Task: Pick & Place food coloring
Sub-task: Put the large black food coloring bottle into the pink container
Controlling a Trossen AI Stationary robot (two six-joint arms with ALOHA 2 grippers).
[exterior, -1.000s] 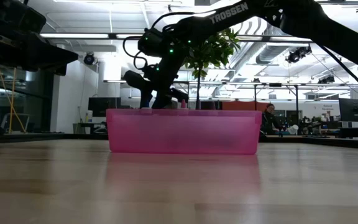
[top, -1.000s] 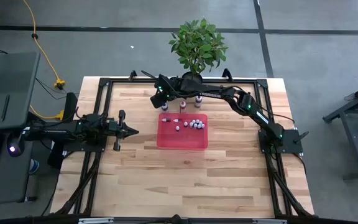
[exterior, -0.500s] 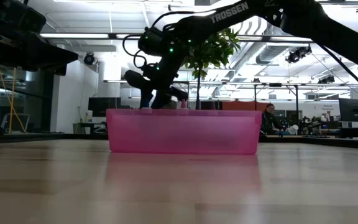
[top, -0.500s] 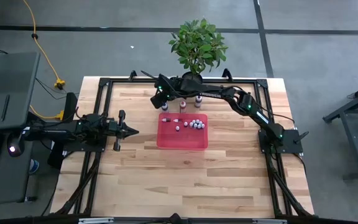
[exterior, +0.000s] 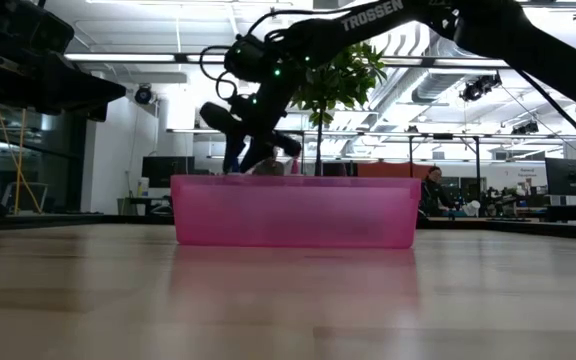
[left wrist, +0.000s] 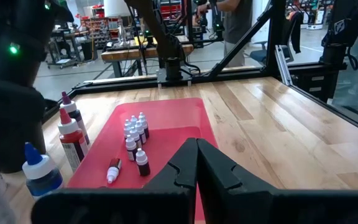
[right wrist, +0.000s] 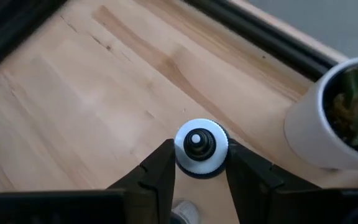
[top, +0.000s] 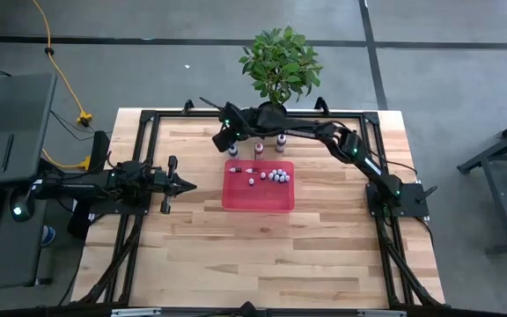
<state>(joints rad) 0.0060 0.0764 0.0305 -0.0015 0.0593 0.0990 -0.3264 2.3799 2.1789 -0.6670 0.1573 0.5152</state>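
Note:
A red tray [top: 258, 198] holds several tiny white-capped bottles [top: 275, 174], standing close together [left wrist: 135, 134]. Two more bottles lie on their sides in the tray. Three larger bottles stand on the table just past the tray's far wall: blue [left wrist: 39, 174], red [left wrist: 72, 140] and dark [left wrist: 70, 109]. My right gripper [top: 227, 138] hangs over the tray's far left corner, shut on a bottle's white cap [right wrist: 201, 146]. The gripper hides that bottle's body in the high view. My left gripper [top: 183, 185] waits shut, left of the tray. My right gripper pinches the round white cap [right wrist: 199, 163] of a bottle between its two fingers [right wrist: 163, 165]. It comes from above, pointing down, and the bottle stands upright under it. The tray wall [exterior: 293, 210] hides the bottle's bottom, so I cannot tell whether it is off the table.
A potted plant in a white pot [right wrist: 328, 118] stands at the table's far edge [top: 271, 110], close behind the right gripper. Black frame rails [top: 148, 123] run around the table. Bare wood lies toward the near edge [top: 262, 255].
My right gripper has risen a little above the tray's far left corner, still shut.

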